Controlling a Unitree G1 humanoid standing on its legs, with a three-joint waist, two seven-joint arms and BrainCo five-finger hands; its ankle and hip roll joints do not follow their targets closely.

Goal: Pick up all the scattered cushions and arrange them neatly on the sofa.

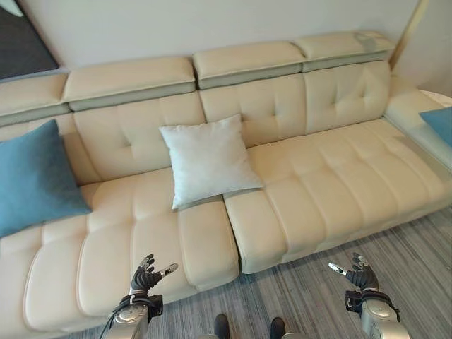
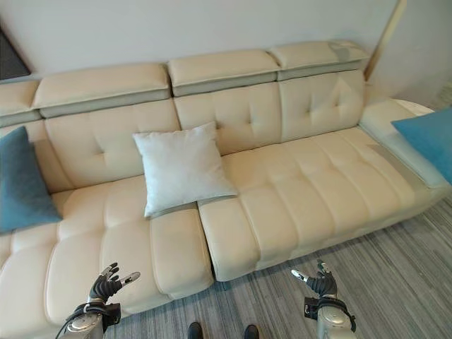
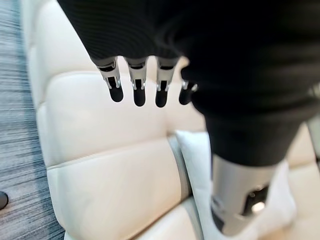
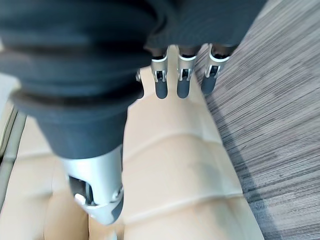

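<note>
A long cream tufted leather sofa [image 1: 296, 176] stands against a plain pale wall [image 1: 212, 25]. Before the sofa lies grey striped carpet floor [image 1: 402, 254]; a dark panel [image 1: 21, 42] hangs above its left end.

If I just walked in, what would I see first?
A big cream sofa stretches along the wall, with a white cushion propped against its middle backrest. A blue cushion leans at the far left end, and another blue cushion lies on the right end. The left hand and right hand hover open and empty.
</note>
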